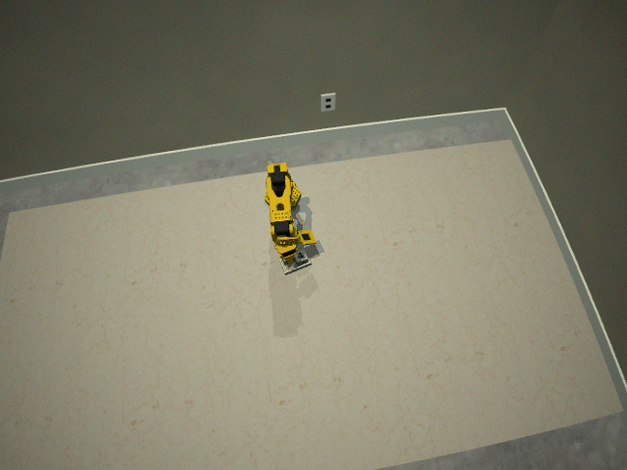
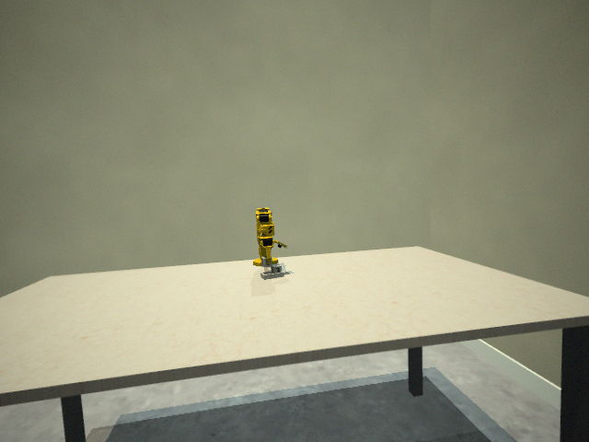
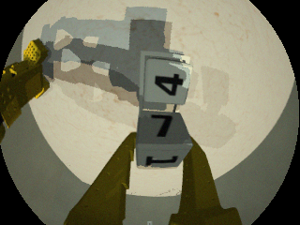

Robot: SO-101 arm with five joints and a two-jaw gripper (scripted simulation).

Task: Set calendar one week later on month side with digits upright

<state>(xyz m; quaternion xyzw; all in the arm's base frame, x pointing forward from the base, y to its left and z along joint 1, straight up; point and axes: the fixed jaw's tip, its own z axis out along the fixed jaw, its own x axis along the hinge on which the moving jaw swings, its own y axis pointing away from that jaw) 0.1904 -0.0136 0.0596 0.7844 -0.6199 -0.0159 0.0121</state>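
Pincer clamped on a gray number cube marked 7 and 1, poised over the left part of the tray on the tabletop; a second cube, its top showing a 4, sits in the tray's right part; the step in hand appears to be returning the held cube to its place; the next move likely calls for lining it up squarely beside its mate, lowering it to the tray's floor, then letting go without a nudge.
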